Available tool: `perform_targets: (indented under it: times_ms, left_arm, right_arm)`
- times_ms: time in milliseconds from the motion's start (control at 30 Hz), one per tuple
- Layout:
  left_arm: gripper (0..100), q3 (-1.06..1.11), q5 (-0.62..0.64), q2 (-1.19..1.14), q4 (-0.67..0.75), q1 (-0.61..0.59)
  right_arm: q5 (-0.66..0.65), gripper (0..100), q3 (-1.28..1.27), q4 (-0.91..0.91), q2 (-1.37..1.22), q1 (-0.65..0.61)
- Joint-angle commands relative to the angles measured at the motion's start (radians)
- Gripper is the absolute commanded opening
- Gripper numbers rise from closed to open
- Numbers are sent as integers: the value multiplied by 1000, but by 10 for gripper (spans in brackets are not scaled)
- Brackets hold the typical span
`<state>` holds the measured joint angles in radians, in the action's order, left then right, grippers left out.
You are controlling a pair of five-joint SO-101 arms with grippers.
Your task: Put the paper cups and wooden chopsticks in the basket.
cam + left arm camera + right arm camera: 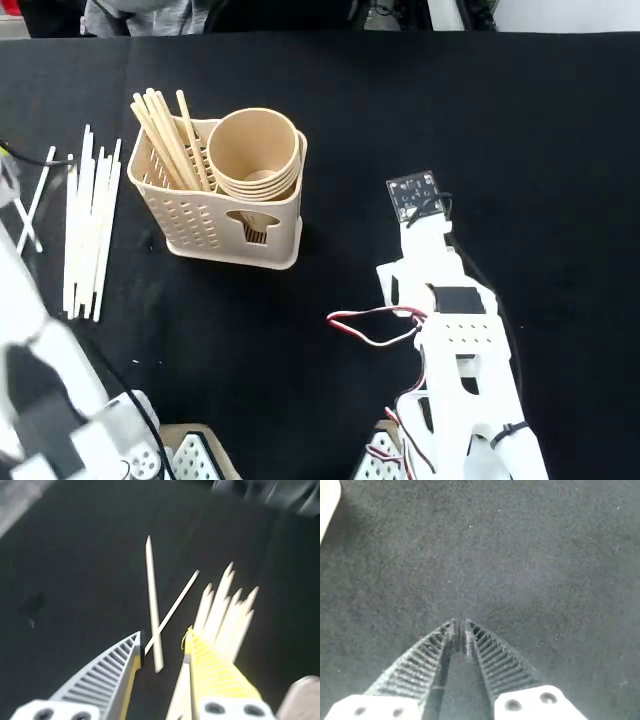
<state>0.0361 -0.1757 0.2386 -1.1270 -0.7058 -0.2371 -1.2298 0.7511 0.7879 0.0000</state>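
Paper cups (254, 150) sat stacked in basket (215, 225) with several chopsticks (170, 135) — loose chopsticks (88, 225) lay on table (520, 150) nearby. Left gripper (163, 635) part open over crossed pair (152, 600) — right gripper (459, 630) pinched closed, empty.

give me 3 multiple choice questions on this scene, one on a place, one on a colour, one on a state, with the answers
1. Where are the paper cups?
A) lying on the cloth
B) stacked in the basket
C) held in a pincer

2. What colour is the table cloth?
A) white
B) green
C) black

3. How is the left pincer?
A) open
B) shut on a chopstick
C) shut on a cup

Answers:
1 B, the cup stack sits inside the basket.
2 C, the cloth is black around the basket and under both arms.
3 A, a clear gap shows between its tips, above the loose chopsticks on the cloth.
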Motion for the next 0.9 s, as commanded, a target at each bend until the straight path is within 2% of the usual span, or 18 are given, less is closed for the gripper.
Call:
perform_targets:
  times_ms: [0,167,333,500,767,867]
  left_arm:
    - [153,-133,-78,-199,-18,-64]
    - [153,-219,-141,-408,-5,-94]
    - [153,-271,-143,-623,115,-77]
    - [151,-361,-138,-795,120,-41]
    - [147,-437,-135,-904,123,-30]
    - [68,-430,-140,-899,121,-39]
  right_arm:
    - [-9,28,7,-18,5,14]
    - [-9,28,7,-18,5,14]
    - [-9,28,7,-18,5,14]
    - [-9,28,7,-18,5,14]
    - [-9,28,7,-18,5,14]
    - [-9,28,7,-18,5,14]
